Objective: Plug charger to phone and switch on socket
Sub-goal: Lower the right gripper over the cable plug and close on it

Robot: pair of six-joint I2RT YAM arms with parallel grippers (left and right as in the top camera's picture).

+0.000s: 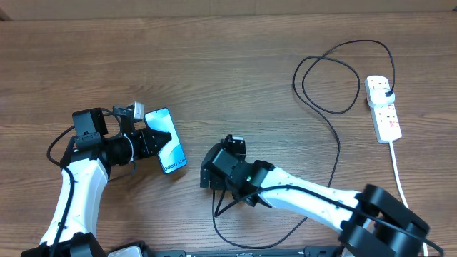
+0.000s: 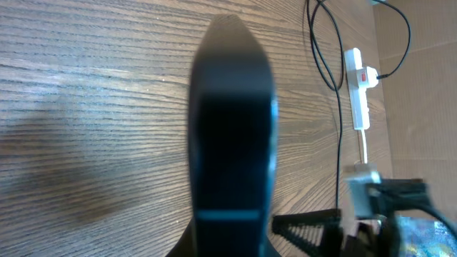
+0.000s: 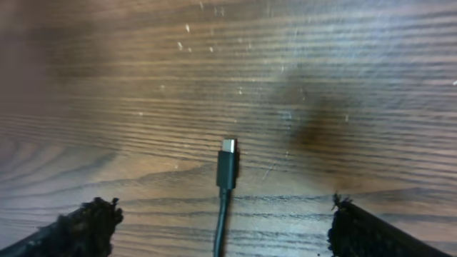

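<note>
The phone (image 1: 170,151), its light-blue screen lit, is held at one edge by my left gripper (image 1: 151,140), which is shut on it. In the left wrist view the phone (image 2: 232,135) is a dark blurred slab seen edge-on, filling the middle. The charger (image 1: 335,153) is a thin black cable; its plug (image 1: 386,91) sits in the white socket (image 1: 383,108) at the far right. Its connector tip (image 3: 228,160) lies flat on the wood between my right gripper's fingers (image 3: 86,225), pointing away from the wrist. My right gripper (image 1: 208,173) is open right of the phone, touching nothing.
The black cable makes a wide loop (image 1: 328,78) left of the socket, then runs down toward the right arm. The socket's thick white cord (image 1: 400,171) trails to the front right. The socket (image 2: 357,86) also shows far off in the left wrist view.
</note>
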